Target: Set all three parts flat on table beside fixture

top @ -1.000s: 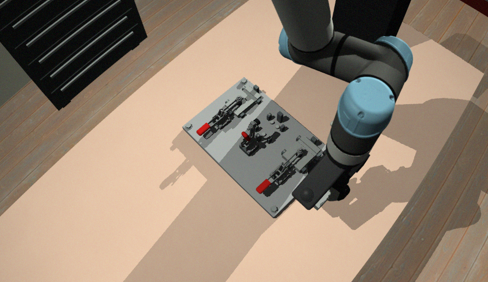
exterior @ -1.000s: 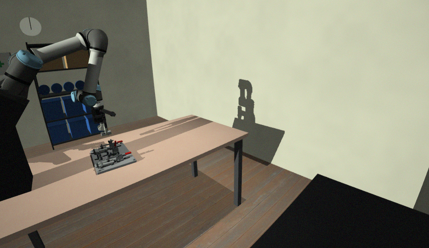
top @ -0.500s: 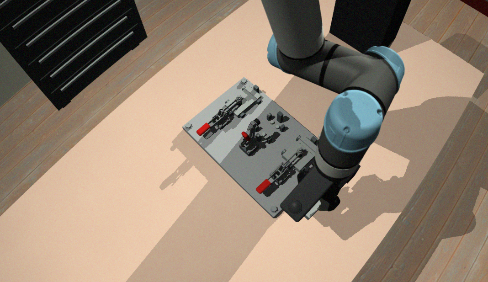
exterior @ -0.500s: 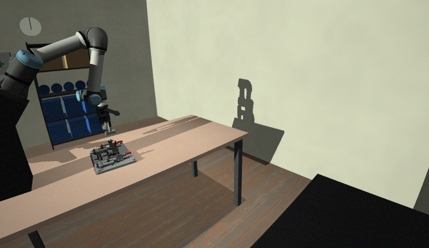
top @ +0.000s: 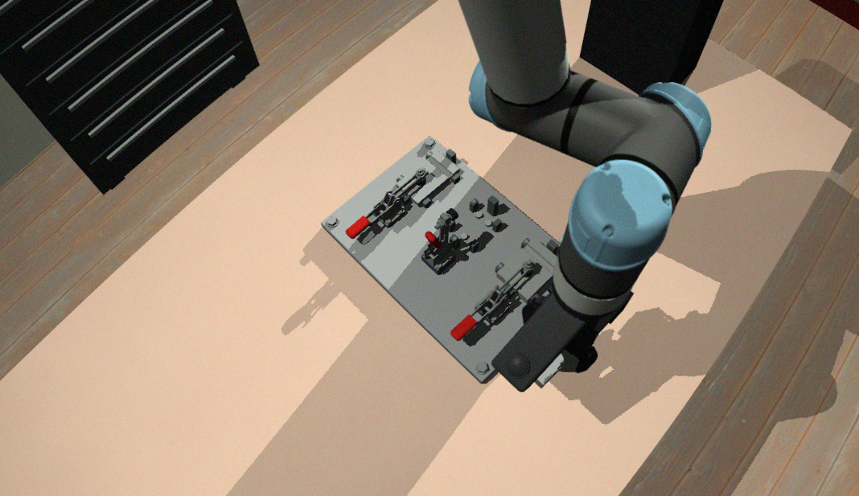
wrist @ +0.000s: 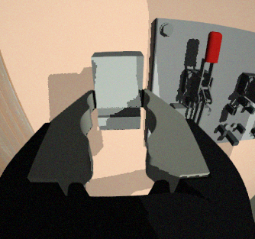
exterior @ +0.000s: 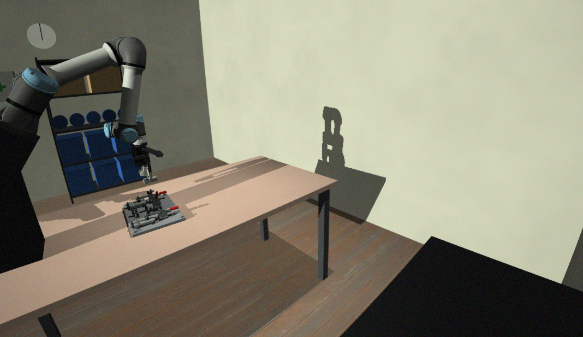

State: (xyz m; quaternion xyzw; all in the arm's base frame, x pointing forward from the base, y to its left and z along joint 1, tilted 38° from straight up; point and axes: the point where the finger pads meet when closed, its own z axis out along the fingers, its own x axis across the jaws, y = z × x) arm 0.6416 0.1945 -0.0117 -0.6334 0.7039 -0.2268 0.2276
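Observation:
My gripper [wrist: 118, 91] [top: 545, 365] [exterior: 147, 177] is shut on a pale grey block-shaped part [wrist: 117, 79]. It holds the part above the bare table, just off the near right edge of the fixture. The fixture is a grey plate [top: 380, 263] [exterior: 141, 229] [wrist: 168, 60] carrying three toggle clamps with red handles [top: 358, 226] [top: 430, 238] [top: 464, 326]. In the wrist view the plate's edge lies right of the held part, with one red handle [wrist: 213, 46] showing. A long grey bar [top: 438, 182] lies under the far clamp. In the top view my wrist hides the fingers.
The peach table top [top: 190, 351] [exterior: 241, 195] carries the fixture. A black drawer cabinet [top: 120, 54] stands at the far left. The arm's black pedestal [top: 652, 15] is at the back right. A shelf with blue bins [exterior: 85, 152] stands behind the table.

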